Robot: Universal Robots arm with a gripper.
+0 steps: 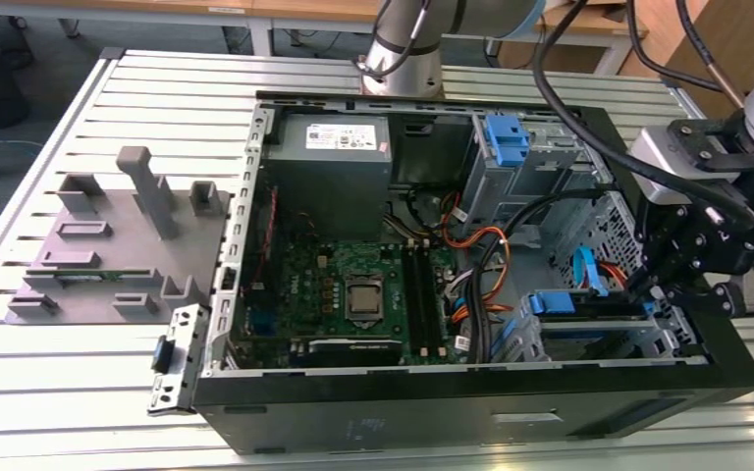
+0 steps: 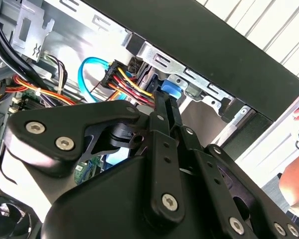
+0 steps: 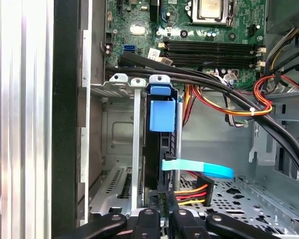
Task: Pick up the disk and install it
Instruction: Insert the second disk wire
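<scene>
Black gripper (image 3: 162,219) linkage looms over the disk (image 3: 162,115), seated upright in the drive cage (image 3: 114,144) of an open computer case (image 1: 482,417).

Cables (image 3: 229,94) crowd the bay; whether the jaws grip anything cannot be told.

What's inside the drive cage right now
The disk stands on edge in one slot of the drive cage, blue tab at its end, cables plugged in. The neighbouring slots look empty. The hand hides its near end.
</scene>
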